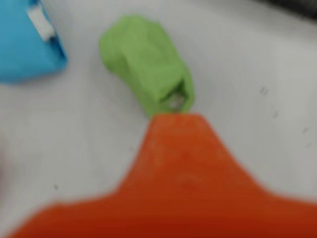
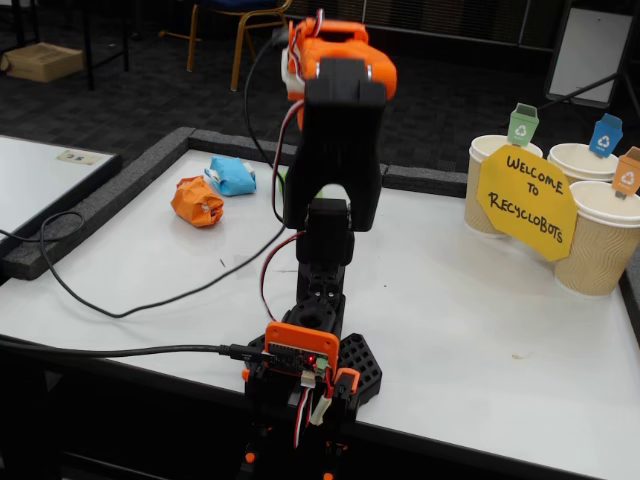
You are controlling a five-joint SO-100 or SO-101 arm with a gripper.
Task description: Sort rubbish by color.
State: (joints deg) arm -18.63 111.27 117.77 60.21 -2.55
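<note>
The wrist view is blurred. A green crumpled paper ball point(image 1: 143, 64) lies on the white table, and a light blue ball point(image 1: 25, 44) with white tape sits at the upper left. My gripper point(image 1: 178, 121) shows only as one broad orange finger, its tip just short of the green ball's near end. No second finger shows, so I cannot say whether the gripper is open or shut. In the fixed view an orange ball point(image 2: 197, 200) and the blue ball point(image 2: 232, 175) lie at the table's far left. The arm point(image 2: 335, 150) hides the gripper and nearly all of the green ball.
Three beige paper cups stand at the far right behind a yellow sign point(image 2: 527, 203), tagged green point(image 2: 522, 125), blue point(image 2: 605, 135) and orange point(image 2: 628, 172). Black cables point(image 2: 150, 300) run across the left of the table. A dark foam border point(image 2: 90, 205) edges the table.
</note>
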